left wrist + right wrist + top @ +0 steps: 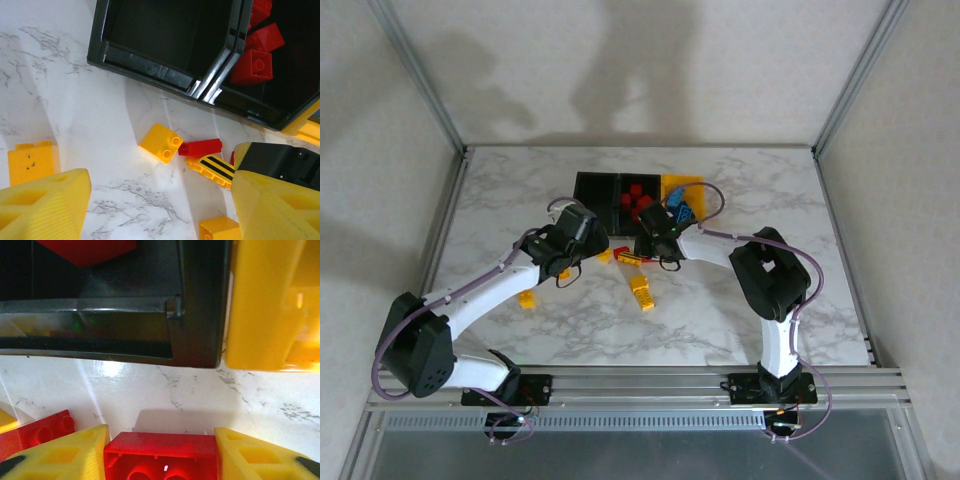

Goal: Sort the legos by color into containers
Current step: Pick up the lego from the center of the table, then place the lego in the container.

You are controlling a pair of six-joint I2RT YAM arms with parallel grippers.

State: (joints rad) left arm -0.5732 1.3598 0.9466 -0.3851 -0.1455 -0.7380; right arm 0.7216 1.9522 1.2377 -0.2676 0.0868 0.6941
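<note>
The marble tabletop [750,190] carries everything, and the left arm [480,300] and the right arm [772,285] reach in from its near edge toward the middle. At the far side stands a row of three joined bins. The empty black bin [142,62] is on the left. The middle black bin [250,102] holds a heap of red bricks [252,66]. The yellow bin [688,185] on the right has blue bricks [682,212] in it. The left claw [160,182] sits just in front of the empty black bin, spread wide, holding nothing, with tabletop and loose bricks in view between its yellow fingers [45,207]. The right claw [160,437] is close to the near wall of the bins, in front of the seam where the middle black bin meets the yellow bin. It is pinching a held red brick [160,457], which fills the gap between its two fingers; I cannot tell whether that brick rests on the tabletop or is lifted off it. Loose pieces lie between the two claws. A two-stud yellow brick [161,143] sits just beside a long red brick [200,148], with a yellow-and-black striped piece [211,168] on the near side of the red one. A flat yellow brick [30,162] lies by the left claw's left finger, and another, the cropped yellow brick [217,230], shows at the bottom edge of the left wrist view. A lone yellow brick [527,299] rests well apart from the bins, beside the left arm.
</note>
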